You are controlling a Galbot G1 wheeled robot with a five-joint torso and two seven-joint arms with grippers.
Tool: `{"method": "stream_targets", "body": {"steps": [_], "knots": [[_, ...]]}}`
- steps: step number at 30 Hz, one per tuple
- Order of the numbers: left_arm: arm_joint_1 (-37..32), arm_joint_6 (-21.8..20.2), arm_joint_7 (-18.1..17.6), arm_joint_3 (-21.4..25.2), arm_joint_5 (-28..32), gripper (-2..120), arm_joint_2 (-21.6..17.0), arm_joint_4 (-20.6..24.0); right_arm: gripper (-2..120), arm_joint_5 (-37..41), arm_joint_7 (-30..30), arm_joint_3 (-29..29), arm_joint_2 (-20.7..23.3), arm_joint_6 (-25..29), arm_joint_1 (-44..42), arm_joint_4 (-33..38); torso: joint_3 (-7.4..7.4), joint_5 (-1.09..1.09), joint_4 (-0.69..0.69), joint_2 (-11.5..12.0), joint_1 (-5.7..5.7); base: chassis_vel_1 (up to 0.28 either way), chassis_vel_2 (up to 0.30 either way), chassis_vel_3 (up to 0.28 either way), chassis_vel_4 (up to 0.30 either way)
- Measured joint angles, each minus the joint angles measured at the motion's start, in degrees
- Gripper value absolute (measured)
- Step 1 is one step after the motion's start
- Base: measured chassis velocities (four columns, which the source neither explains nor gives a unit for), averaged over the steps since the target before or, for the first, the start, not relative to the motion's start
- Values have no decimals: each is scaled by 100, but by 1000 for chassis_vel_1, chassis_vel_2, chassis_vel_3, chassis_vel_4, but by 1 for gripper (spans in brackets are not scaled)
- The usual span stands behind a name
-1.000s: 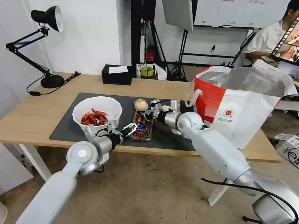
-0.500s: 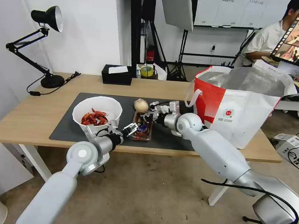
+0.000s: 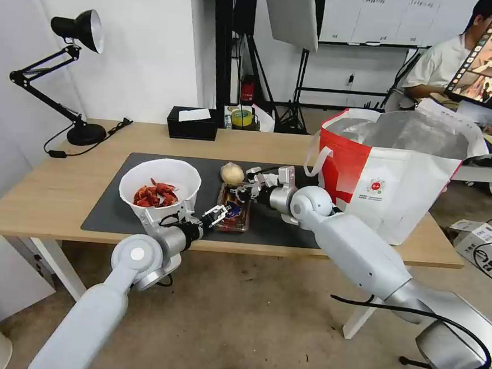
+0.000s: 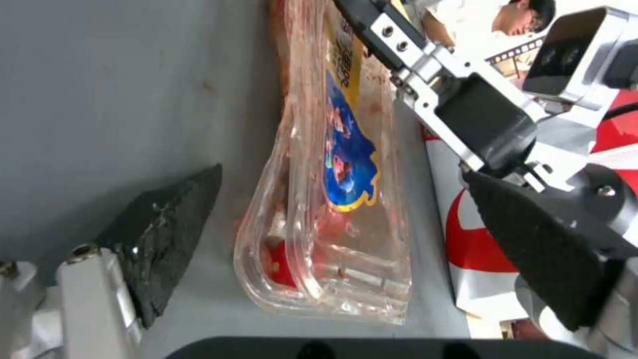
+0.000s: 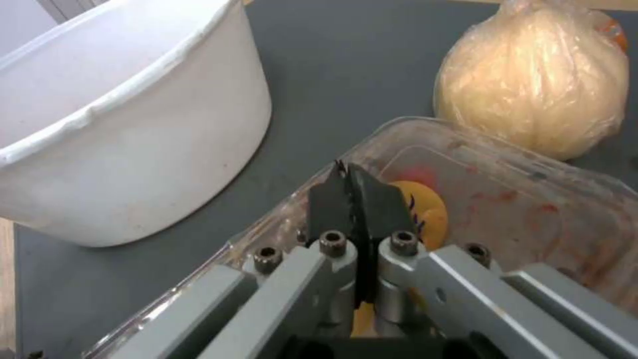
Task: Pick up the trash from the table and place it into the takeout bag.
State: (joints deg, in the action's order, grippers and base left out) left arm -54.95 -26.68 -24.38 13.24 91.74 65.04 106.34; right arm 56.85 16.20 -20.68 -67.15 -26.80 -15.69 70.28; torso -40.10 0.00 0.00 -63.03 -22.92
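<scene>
On the dark mat of the table [image 3: 60, 188] lies the clear clamshell tray [image 3: 234, 209] with red bits and a blue label. My left gripper [image 3: 217, 212] is open at the tray's near end, and the tray [image 4: 332, 199] lies between its black fingers [image 4: 166, 234]. My right gripper [image 3: 242, 191] is shut over the tray's far end. Its fingertips [image 5: 356, 199] are pressed together at the tray's rim [image 5: 478, 164]; whether plastic is pinched is unclear. The white bowl [image 3: 159, 187] of red shells stands left of the tray, with the beige ball [image 3: 232, 173] behind it. The takeout bag [image 3: 395, 172] stands open at the right.
A black tissue box [image 3: 192, 123] and a tape roll [image 3: 241, 117] sit at the table's back edge. A black desk lamp [image 3: 77, 71] stands at the back left. The bowl's wall [image 5: 133, 129] is close beside the right gripper, and the ball [image 5: 535, 80] is just beyond it.
The right gripper has slid slightly down and nearer along the tray's far end. The left gripper has shifted a touch at the near end. The tray, bowl and ball have stayed put.
</scene>
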Motion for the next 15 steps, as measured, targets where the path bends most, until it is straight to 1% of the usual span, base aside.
{"method": "stream_targets", "body": {"steps": [9,10,11,14,15], "knots": [[36,-9,0,-28,24,100,45,2,0,0,-3,19,8,0,-2,13,0,0,0,0,0,0,0,0,0],[46,-3,-1,-31,26,97,50,-5,0,0,-5,20,10,0,-2,18,0,0,0,0,0,0,0,0,0],[46,-3,-1,-31,26,97,50,-5,0,0,-5,20,10,0,-2,18,0,0,0,0,0,0,0,0,0],[69,36,-3,-45,33,84,55,-22,0,0,-9,23,10,0,-12,26,0,-1,0,0,0,0,0,0,0],[69,36,-3,-45,33,84,55,-22,0,0,-9,23,10,0,-12,26,0,-1,0,0,0,0,0,0,0]]}}
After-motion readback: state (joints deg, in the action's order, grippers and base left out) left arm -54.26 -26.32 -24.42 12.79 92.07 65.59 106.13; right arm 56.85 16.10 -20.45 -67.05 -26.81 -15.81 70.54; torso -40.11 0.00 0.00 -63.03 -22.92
